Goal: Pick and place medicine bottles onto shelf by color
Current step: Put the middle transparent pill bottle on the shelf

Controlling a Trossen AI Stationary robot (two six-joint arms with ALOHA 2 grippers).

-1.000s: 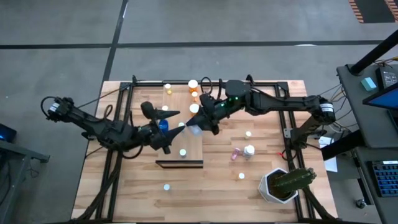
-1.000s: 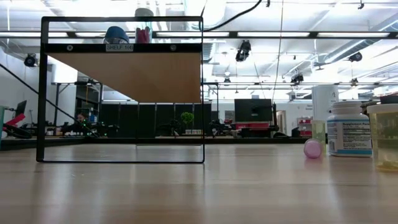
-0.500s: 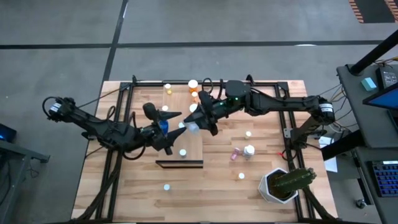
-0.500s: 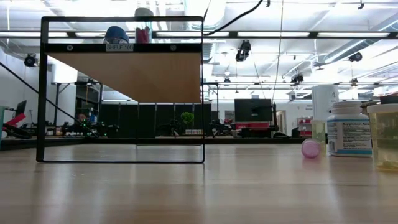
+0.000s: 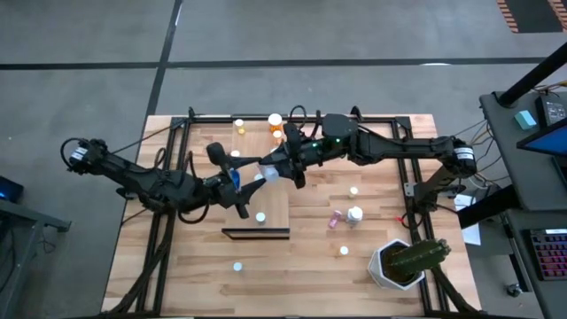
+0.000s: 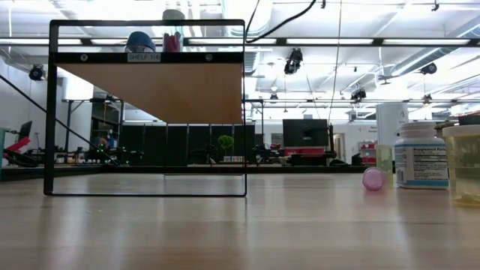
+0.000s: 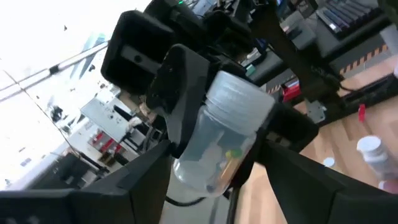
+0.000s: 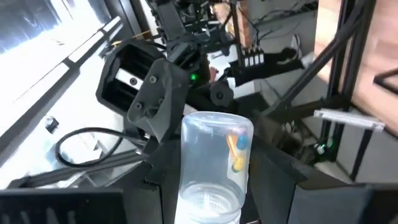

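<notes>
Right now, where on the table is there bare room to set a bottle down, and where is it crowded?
Bare planks lie along the near edge between the lone white-capped bottle and the cactus pot, and at the far right corner. It is crowded mid-table, where both grippers meet over the shelf.

Even overhead light from ceiling strips [image 6: 360, 41] leaves soft shadows beneath my arms, while bright windows wash out and blur both my wrist views.

Both arms cross above the shelf [image 5: 266, 208], blocking access from overhead. Open tabletop [image 5: 301, 266] lies in front; the cactus pot [image 5: 403, 263] occupies the right corner.
</notes>
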